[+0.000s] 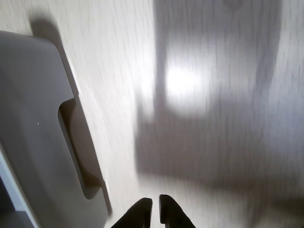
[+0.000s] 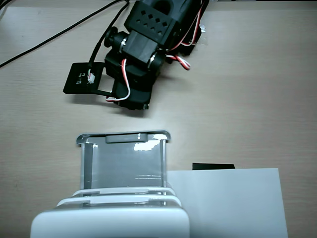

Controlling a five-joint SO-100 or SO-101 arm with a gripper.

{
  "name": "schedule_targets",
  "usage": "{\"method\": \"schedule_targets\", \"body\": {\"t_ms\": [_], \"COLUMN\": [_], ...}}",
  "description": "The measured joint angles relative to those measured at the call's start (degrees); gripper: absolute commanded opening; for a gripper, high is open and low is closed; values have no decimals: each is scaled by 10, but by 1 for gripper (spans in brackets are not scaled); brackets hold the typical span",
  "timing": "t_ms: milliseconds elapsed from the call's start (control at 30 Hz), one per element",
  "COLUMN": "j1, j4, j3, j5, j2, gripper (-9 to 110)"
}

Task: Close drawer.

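**Drawer pulled out, end effector just off its front lip**

The translucent grey plastic drawer [image 2: 123, 161] with pale whitish rim sits extended out of the white mini cabinet [image 2: 110, 222], which stands at the bottom edge of the light wood-grain bench [image 2: 257, 94] in the fixed view. Its front lip, with the dark slot handle [image 2: 124, 138], faces the black robot arm [image 2: 148, 44].

The arm leans down from the top edge of the bench; its lowest part hangs just above the drawer's front lip in the fixed view, apart from it. The fingertips are not visible there.

Wrist view: the black end effector [image 1: 156, 205] enters from the bottom edge with its two tips nearly pressed together, only a thin gap between them, pinching nothing. The drawer's grey front lip and slot [image 1: 78, 147] lie to the left of the tips, no contact visible. Frame is fairly sharp.

A flat white paper sheet [image 2: 233, 203] lies at the bottom-right, beside the cabinet, with a small black object [image 2: 213, 166] at its top edge.
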Motion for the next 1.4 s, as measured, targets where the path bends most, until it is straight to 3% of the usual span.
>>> {"method": "schedule_targets", "body": {"t_ms": [867, 1400], "j1": [0, -11], "j4": [-1, -72], "j3": [0, -35], "j5": [-4, -8], "j2": [4, -100], "gripper": [0, 0]}}
